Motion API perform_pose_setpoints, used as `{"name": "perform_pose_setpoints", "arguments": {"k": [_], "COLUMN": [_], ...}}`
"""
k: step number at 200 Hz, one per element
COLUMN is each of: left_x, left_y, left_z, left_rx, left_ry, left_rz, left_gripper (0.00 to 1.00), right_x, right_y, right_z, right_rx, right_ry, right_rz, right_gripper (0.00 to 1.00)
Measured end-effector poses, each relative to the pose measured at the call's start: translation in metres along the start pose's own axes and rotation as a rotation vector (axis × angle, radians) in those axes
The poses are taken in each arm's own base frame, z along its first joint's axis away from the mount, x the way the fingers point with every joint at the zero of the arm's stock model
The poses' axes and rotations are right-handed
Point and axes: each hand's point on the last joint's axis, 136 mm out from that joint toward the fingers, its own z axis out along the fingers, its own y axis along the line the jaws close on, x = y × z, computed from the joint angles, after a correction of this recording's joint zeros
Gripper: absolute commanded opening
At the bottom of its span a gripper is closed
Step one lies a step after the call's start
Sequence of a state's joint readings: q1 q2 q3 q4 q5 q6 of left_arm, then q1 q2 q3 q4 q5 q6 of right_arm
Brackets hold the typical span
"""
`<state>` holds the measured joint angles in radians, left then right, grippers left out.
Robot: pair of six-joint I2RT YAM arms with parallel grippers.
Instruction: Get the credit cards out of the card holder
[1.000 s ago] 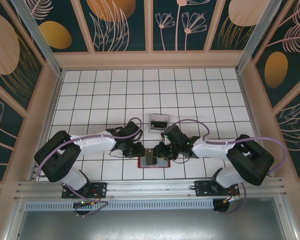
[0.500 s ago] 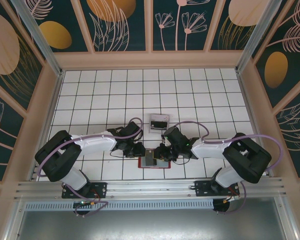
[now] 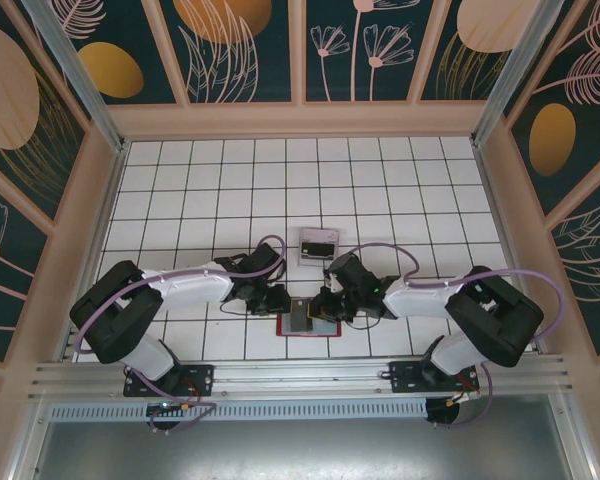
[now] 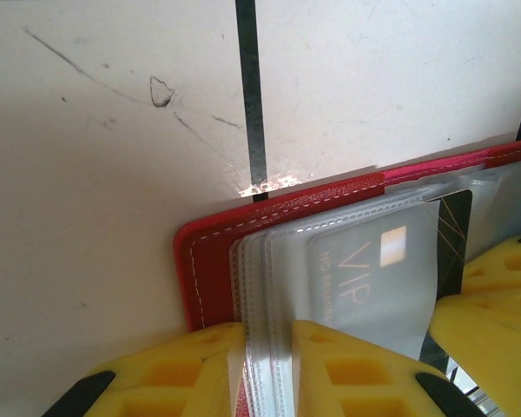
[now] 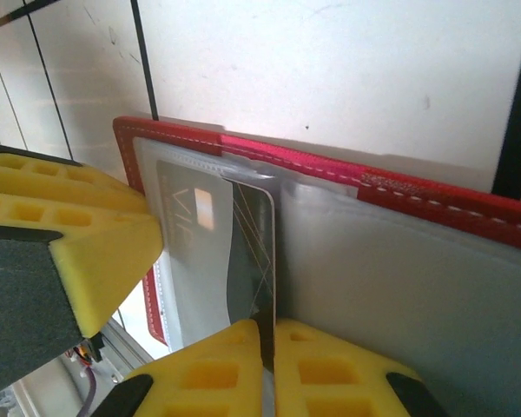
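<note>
The red card holder (image 3: 322, 329) lies open on the tiles near the front edge, its clear sleeves standing up. My left gripper (image 3: 281, 300) is shut on those sleeves (image 4: 273, 313), beside the red cover (image 4: 210, 261). A dark grey credit card (image 5: 247, 252) marked VIP sticks partly out of a sleeve. My right gripper (image 5: 269, 352) is shut on that card's edge, close to the red cover (image 5: 391, 189). In the top view the right gripper (image 3: 322, 304) faces the left one across the holder. The left gripper's yellow finger (image 5: 78, 226) sits just left of the card.
A clear square tray (image 3: 318, 245) with a dark card in it stands one tile behind the holder. Raised wooden walls (image 3: 100, 200) border the white tiled table. The metal rail (image 3: 300, 375) runs along the near edge, just past the holder.
My right gripper's jaws have closed onto the card's edge. Both arms have stayed almost where they were, and the left grip on the sleeves is unchanged.
</note>
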<state>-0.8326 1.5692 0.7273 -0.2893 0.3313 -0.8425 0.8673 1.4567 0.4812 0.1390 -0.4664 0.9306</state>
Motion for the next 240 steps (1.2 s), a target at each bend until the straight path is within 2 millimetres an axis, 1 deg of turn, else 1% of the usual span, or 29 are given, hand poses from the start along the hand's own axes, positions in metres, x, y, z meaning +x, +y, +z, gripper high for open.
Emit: {"name": "perform_pose_setpoints", "arguments": {"k": [26, 68, 98, 130, 172, 198, 216, 240], "left_x": [0.000, 0.001, 0.001, 0.001, 0.001, 0.000, -0.001, -0.006], "left_y": [0.000, 0.000, 0.000, 0.001, 0.001, 0.001, 0.002, 0.000], "left_z": [0.000, 0.000, 0.000, -0.001, -0.002, -0.004, -0.006, -0.009], "left_rx": [0.000, 0.002, 0.006, 0.016, 0.020, 0.011, -0.005, -0.018], "left_ry": [0.000, -0.004, -0.013, -0.026, -0.045, -0.058, -0.067, -0.088], "left_rz": [0.000, -0.001, -0.007, -0.012, -0.025, -0.033, -0.039, -0.045], "left_gripper": [0.23, 0.23, 0.23, 0.23, 0.24, 0.26, 0.26, 0.27], "right_x": [-0.002, -0.005, -0.008, -0.017, -0.022, -0.031, -0.039, -0.051], "right_y": [0.003, -0.004, -0.006, -0.008, -0.014, -0.007, 0.002, 0.017], "right_z": [-0.007, -0.023, -0.032, -0.044, -0.060, -0.069, -0.076, -0.087], "right_rx": [-0.013, 0.000, 0.009, 0.020, 0.056, 0.073, 0.079, 0.096], "right_ry": [-0.018, -0.043, -0.063, -0.115, -0.155, -0.177, -0.196, -0.229], "right_rz": [-0.003, 0.021, 0.017, 0.020, -0.003, -0.049, -0.106, -0.212], "right_gripper": [0.05, 0.00, 0.00, 0.00, 0.00, 0.00, 0.00, 0.00]}}
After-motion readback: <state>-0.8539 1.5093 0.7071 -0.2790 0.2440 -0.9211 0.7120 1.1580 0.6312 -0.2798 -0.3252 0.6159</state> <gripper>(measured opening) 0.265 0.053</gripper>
